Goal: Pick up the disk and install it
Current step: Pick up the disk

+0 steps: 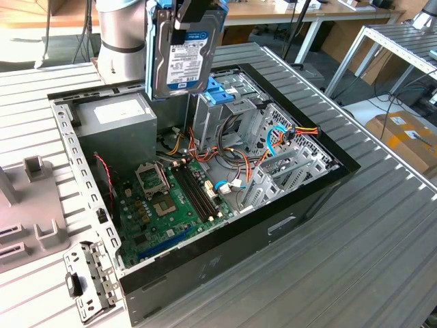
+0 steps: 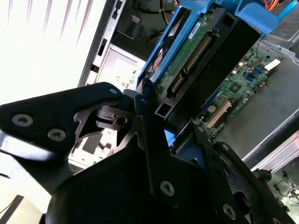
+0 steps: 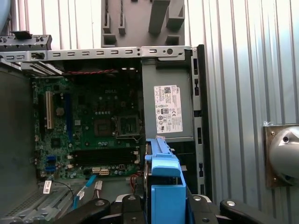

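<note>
My gripper is shut on the disk and holds it on edge, label toward the camera, above the back of the open computer case. The disk is a dark drive with a white-and-blue label in a light blue carrier. It hangs over the gap between the grey power supply and the metal drive cage, which has blue latch pieces. In the second wrist view black fingers clamp the disk's green circuit board side. In the first wrist view the blue carrier sits beside the power supply.
The green motherboard lies on the case floor, with orange and blue cables by the cage. A grey fixture and a loose metal bracket lie at the exterior view's left. The arm's base stands beside the case on the ribbed table.
</note>
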`<state>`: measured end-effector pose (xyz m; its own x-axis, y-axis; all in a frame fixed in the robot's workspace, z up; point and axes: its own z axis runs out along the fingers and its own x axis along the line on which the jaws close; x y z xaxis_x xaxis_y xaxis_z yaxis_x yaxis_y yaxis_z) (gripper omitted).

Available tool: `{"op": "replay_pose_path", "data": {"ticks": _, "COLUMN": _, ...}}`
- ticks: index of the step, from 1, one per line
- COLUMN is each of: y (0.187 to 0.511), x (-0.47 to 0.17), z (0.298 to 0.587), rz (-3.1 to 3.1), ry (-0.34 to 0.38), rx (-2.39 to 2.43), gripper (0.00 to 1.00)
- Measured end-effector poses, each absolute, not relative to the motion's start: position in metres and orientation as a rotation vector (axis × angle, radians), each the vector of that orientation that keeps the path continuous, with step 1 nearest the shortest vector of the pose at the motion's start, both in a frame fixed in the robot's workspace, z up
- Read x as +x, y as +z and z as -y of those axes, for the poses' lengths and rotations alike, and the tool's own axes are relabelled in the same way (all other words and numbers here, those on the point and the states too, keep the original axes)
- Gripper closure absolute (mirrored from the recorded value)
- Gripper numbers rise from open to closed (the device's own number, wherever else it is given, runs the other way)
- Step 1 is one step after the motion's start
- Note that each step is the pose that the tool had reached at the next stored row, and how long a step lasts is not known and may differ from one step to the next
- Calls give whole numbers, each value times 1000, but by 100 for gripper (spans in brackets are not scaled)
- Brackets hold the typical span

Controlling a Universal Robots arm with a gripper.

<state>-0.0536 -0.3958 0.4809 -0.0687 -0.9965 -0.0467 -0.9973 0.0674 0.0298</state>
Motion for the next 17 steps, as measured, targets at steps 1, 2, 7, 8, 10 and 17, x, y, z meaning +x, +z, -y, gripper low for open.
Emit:
{"op": "replay_pose_path", "data": {"ticks": 1, "y": 481, "x": -54, "z": 396, "rz": -2285, "ry": 84, "rx": -2134, "gripper": 64}}
{"op": "replay_pose_path", "data": {"ticks": 2, "y": 481, "x": -54, "z": 397, "rz": -2285, "ry": 84, "rx": -2134, "gripper": 64}}
{"op": "replay_pose_path", "data": {"ticks": 7, "y": 481, "x": -54, "z": 400, "rz": -2285, "ry": 84, "rx": -2134, "gripper": 64}}
{"op": "replay_pose_path", "data": {"ticks": 8, "y": 481, "x": -54, "z": 401, "rz": -2285, "ry": 84, "rx": -2134, "gripper": 64}}
{"op": "replay_pose_path", "data": {"ticks": 10, "y": 481, "x": -54, "z": 402, "rz": -2285, "ry": 84, "rx": -2134, "gripper": 64}}
{"op": "replay_pose_path", "data": {"ticks": 17, "y": 481, "x": -54, "z": 408, "rz": -2285, "ry": 84, "rx": -2134, "gripper": 64}}
